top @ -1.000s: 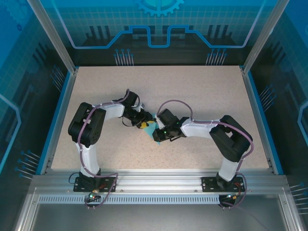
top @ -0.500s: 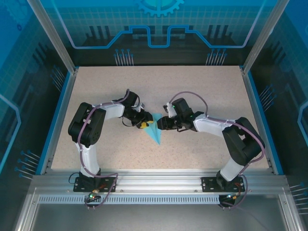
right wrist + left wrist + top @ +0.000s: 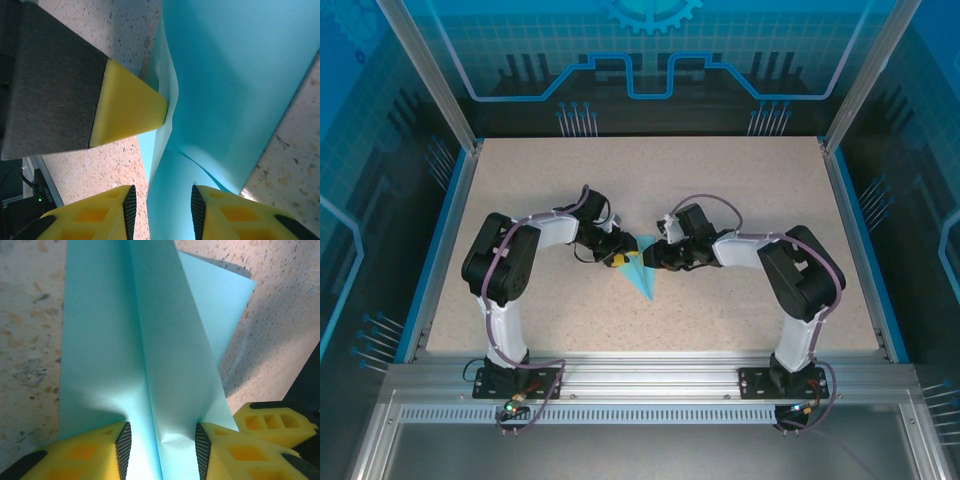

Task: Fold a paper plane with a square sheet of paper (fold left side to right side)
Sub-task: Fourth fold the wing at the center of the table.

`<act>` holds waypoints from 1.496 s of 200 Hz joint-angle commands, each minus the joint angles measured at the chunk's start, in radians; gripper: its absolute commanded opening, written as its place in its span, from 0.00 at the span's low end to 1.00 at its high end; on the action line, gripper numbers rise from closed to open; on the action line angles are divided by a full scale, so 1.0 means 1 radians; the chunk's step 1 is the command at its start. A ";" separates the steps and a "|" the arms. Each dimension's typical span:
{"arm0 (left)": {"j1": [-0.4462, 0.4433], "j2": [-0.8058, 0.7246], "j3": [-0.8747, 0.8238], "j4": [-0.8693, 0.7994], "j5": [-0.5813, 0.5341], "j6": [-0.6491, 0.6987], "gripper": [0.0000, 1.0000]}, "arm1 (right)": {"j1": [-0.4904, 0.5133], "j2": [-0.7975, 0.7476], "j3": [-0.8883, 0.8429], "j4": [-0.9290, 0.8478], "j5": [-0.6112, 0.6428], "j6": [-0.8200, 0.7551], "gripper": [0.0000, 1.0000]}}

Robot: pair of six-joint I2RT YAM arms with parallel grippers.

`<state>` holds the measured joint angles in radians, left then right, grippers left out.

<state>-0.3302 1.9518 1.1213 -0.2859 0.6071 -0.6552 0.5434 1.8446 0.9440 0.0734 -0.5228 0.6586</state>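
More paper plane (image 3: 640, 274) bare beside right jaws

Both arms fold inward, elbows out, wrists low and close together. The left gripper (image 3: 619, 259) points right and the right gripper (image 3: 656, 257) points left, tips nearly meeting. Each has its jaws partly apart, fingertips angled down.

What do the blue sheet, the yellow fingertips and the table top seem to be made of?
The blue sheet: thin matte paper; it holds sharp creases. The yellow fingertips: probably moulded plastic, smooth with hollow pockets, faced with ribbed black pads, likely rubber. The table top: speckled beige, perhaps stone-look laminate.
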 commanded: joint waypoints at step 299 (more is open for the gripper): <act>-0.012 0.029 0.012 -0.052 -0.027 0.015 0.42 | 0.006 0.045 0.062 -0.136 0.070 -0.048 0.11</act>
<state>-0.3305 1.9518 1.1233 -0.2897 0.6064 -0.6529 0.5453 1.8908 0.9783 -0.0044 -0.4767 0.6384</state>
